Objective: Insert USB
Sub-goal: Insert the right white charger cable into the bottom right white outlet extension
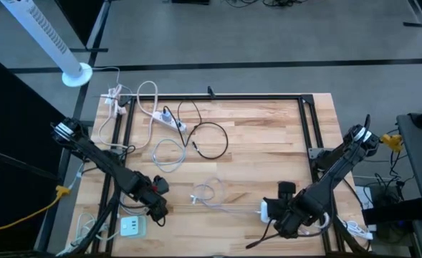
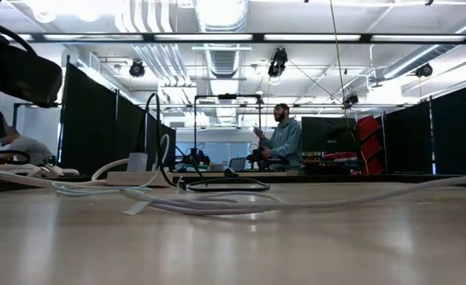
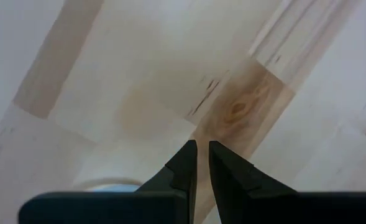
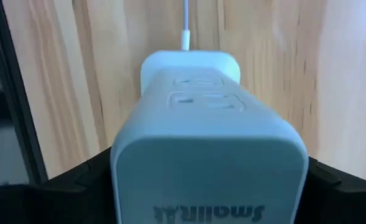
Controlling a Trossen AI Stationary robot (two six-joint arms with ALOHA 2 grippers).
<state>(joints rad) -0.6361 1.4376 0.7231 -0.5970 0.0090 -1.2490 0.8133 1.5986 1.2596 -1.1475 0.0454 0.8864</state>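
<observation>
The white plastic charger block (image 4: 210, 143) is clamped wide in the right gripper (image 1: 291, 215) at 5 o'clock with its thin white cable (image 1: 218, 204) plugged in, so a release looks due, while the left gripper (image 3: 201, 163) is kept nearly shut on nothing at 7 o'clock.

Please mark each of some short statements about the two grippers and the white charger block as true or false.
1. The right gripper holds a white charger block. True.
2. A white cable leaves that block. True.
3. The left gripper holds a USB plug. False: its fingers are nearly shut on nothing, above bare wooden table.
4. The black cable lies between the grippers. False: it lies farther back on the table.
</observation>
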